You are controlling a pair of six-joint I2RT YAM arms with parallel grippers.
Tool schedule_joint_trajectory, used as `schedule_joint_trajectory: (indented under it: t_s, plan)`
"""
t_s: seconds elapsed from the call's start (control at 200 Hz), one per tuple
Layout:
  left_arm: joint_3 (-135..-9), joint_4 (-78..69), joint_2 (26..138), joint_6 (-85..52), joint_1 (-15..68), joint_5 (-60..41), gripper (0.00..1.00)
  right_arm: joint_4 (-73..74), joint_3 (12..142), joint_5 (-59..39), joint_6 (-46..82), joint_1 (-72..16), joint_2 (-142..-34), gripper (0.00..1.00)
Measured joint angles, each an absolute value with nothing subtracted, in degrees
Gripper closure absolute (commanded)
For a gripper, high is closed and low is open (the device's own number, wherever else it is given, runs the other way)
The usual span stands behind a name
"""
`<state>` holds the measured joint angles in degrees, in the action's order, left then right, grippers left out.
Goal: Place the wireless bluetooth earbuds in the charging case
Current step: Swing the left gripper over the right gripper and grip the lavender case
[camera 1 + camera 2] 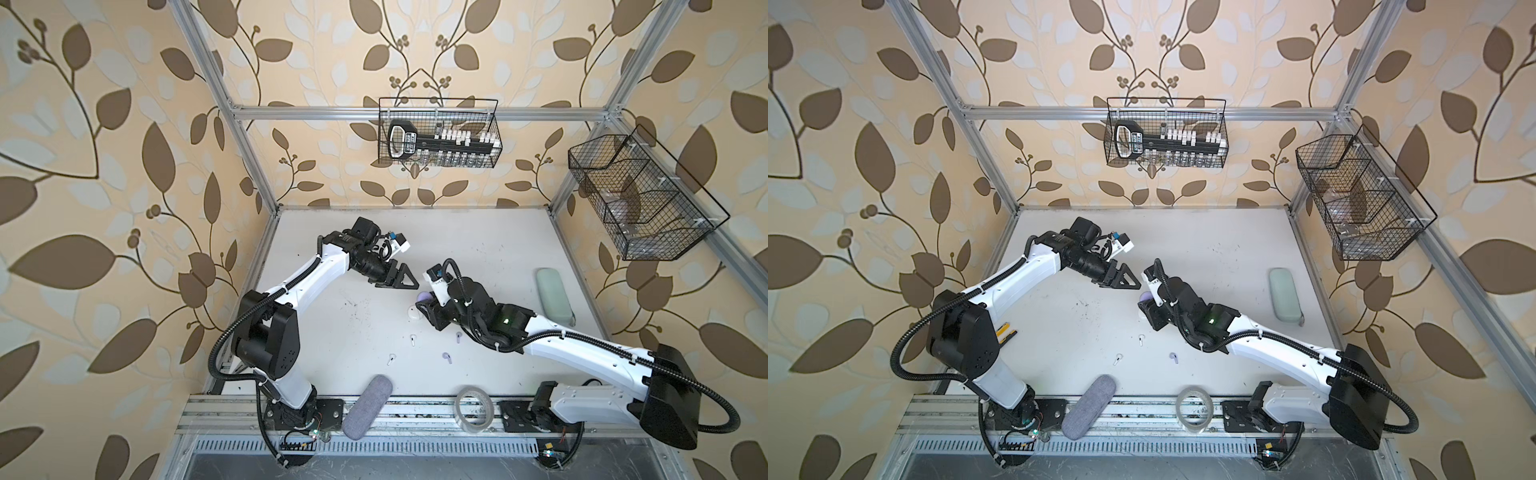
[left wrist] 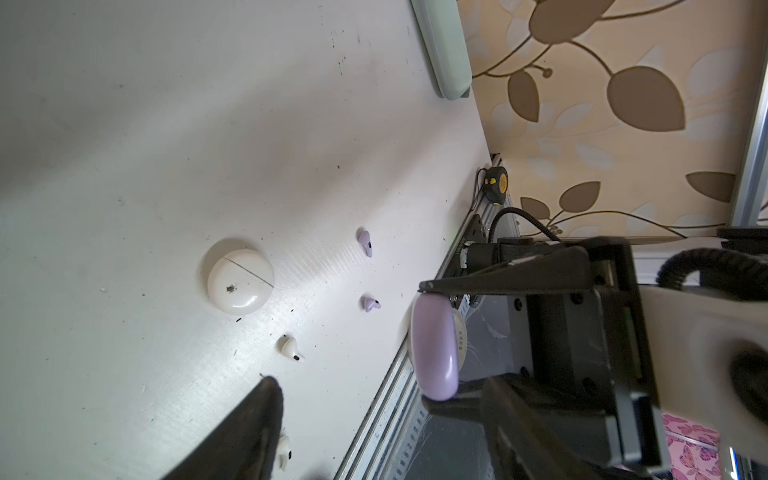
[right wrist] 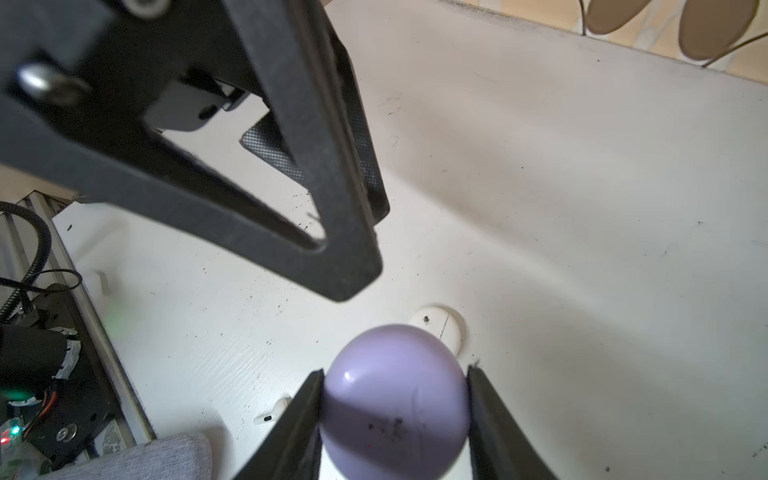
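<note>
Earbuds [image 1: 414, 340], two white and two lilac, lie loose toward the front of the surface [image 1: 478, 232]. Just beyond, the right end effector [image 3: 395, 370] clamps a lilac case [image 3: 395, 411] beside a closed white case [image 2: 240, 275]; both cases' insides are hidden. The left end effector [image 1: 405, 281] hovers empty, mostly open. A wall basket [image 1: 440, 99] holds a black rack [image 1: 440, 143]

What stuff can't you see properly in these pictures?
- Lilac case: both top views, mostly hidden under the right pincer.
- One white earbud: left wrist view, half behind a finger of the left pincer.
- Side basket: both top views, contents too small behind mesh.
</note>
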<state>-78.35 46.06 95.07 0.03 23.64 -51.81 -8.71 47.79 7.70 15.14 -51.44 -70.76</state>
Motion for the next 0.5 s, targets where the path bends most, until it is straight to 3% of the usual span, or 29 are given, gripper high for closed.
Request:
schedule_joint_trajectory:
  t_s: [0.5]
  plan:
    - [-78.35, 48.51, 96.27, 1.80, 25.21, -56.86, 0.33, -7.35, 49.52, 6.79, 14.28, -51.64, -74.02, 0.80]
